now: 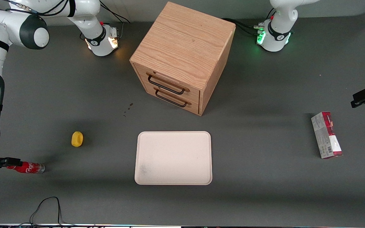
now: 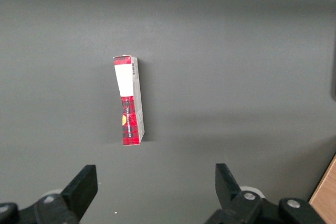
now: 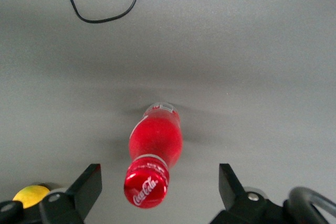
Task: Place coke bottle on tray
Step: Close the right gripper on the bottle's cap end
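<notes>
One slim red coke bottle point(image 3: 153, 153) stands between the spread-fingered gripper point(image 3: 157, 187).

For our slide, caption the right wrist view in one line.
Open pincer straddling the coke bottle on the grey table.

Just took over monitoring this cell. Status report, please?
Gripper open, fingers either side of the coke bottle's cap end. Bottle standing on the table, toward the working arm's end. Tray bare; path clear, only a small yellow object nearby.
</notes>
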Controlling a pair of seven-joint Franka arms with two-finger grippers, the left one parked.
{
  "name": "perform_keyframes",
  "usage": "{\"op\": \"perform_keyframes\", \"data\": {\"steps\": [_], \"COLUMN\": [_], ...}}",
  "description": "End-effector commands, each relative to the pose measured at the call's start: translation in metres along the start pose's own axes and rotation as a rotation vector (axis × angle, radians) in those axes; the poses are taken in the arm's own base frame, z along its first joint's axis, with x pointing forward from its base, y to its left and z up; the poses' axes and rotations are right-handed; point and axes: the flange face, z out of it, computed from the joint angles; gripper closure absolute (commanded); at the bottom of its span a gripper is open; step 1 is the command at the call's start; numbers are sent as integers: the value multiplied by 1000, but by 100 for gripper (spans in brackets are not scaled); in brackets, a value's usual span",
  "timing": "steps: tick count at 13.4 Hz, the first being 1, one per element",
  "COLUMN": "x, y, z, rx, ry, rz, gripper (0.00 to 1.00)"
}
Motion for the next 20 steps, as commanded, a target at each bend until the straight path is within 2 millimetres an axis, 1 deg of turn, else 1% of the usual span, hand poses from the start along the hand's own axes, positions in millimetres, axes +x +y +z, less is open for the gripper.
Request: {"op": "perform_keyframes", "data": {"steps": [1, 2, 4, 5, 6, 8, 9, 10, 11, 13, 14, 16, 18, 20], "x": [0, 0, 0, 0, 0, 1, 0, 0, -2, -10, -17, -33, -60, -85], "y": [-2, -2, -2, -2, -2, -2, -3, -3, -2, -3, -3, -2, -2, -7], "z": [-3, -3, -3, -3, -3, -8, -16, -24, -31, -69, -83, -142, -212, -276], "rx": [19, 19, 21, 19, 19, 17, 15, 11, 14, 24, 36, 35, -10, -42], "ry": [17, 17, 16, 15, 15, 21, 24, 27, 15, -6, -35, -29, -29, 9], "rz": [-14, -20, -27, -45, -49, -50, -50, -52, -54, -76, -78, -108, -120, -169], "gripper": [35, 48, 57, 68, 72, 84, 91, 95, 97, 98, 98, 98, 98, 98]}}
